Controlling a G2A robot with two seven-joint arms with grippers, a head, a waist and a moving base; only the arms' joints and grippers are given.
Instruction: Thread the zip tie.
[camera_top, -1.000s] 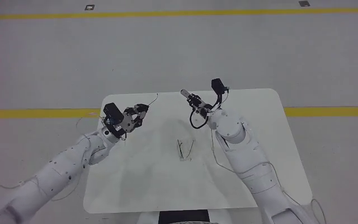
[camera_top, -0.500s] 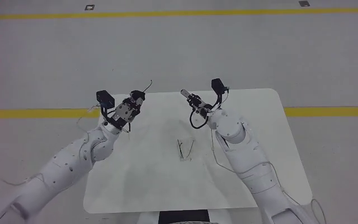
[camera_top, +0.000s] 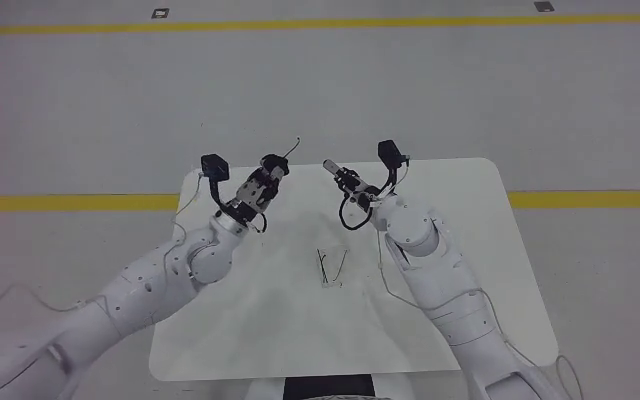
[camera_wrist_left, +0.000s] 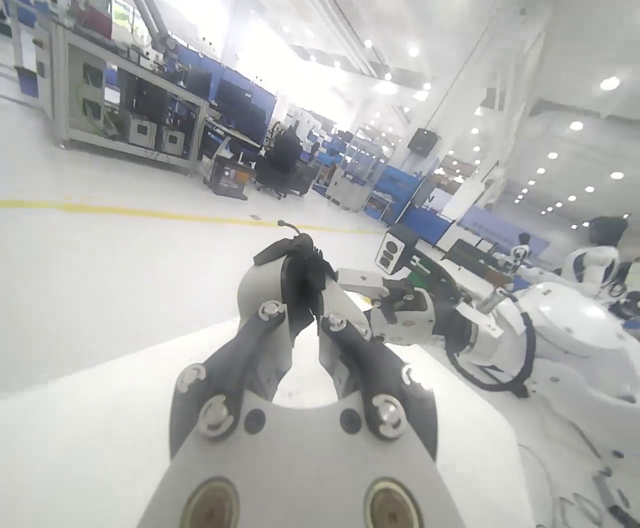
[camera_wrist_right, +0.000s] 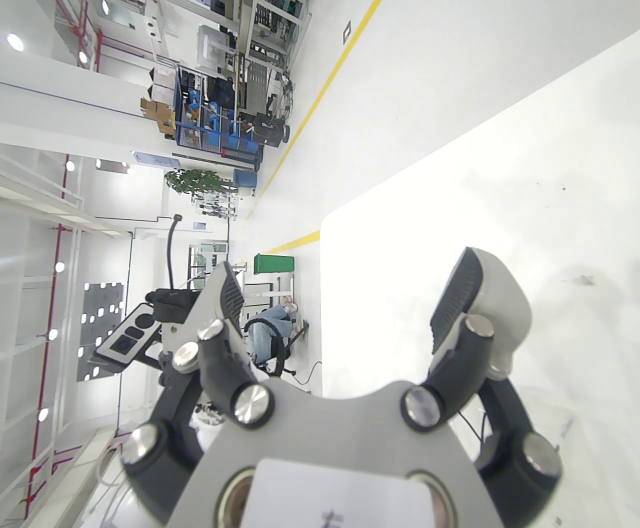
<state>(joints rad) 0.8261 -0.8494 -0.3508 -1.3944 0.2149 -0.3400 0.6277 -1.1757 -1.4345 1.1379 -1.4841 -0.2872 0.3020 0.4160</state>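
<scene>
Item 1, left gripper (camera_top: 268, 173): raised over the far left part of the table (camera_top: 450, 210). I read its fingers as clamped together on item 2.

Item 2, zip tie (camera_wrist_left: 290, 226): a thin black strap pinched in the left gripper. One short free end sticks out past the fingertips. Its long axis slants away from the robot and a little toward the right arm's side, with the end in the air beyond the table's far edge. I cannot tell whether the end showing is the head or the tail.

Item 3, right gripper (camera_wrist_right: 347, 267): fingers spread wide, holding nothing. It sits near the left gripper and to its right, at much the same height, with a clear gap between them.

Item 4, loose ties (camera_top: 331, 268): lying flat at mid-table, well apart from both grippers.

Note: I judge the right gripper the one placed to take the free end, since that end leans toward it.
</scene>
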